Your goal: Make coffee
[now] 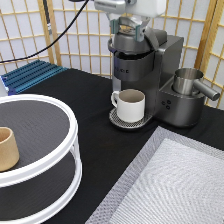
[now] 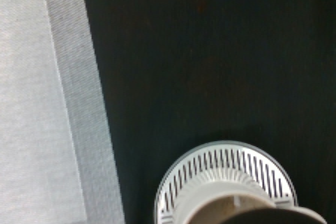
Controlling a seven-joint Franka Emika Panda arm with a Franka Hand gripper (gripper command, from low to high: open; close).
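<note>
Coffee pod: not seen in either view.
Coffee machine (image 1: pixel 150 65): dark grey, upright, at the table's far side.
Mug (image 1: pixel 131 105): 1, white, upright on the machine's round drip tray (image 1: pixel 118 119), handle toward the exterior view's left.
Gripper (image 1: pixel 128 26): at the machine's top.

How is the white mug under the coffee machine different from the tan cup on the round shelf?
The white mug has a handle; the tan cup has none. The mug stands on the coffee machine's drip tray, the tan cup on the white round shelf at the exterior view's left. Both stand upright, open-topped.
</note>
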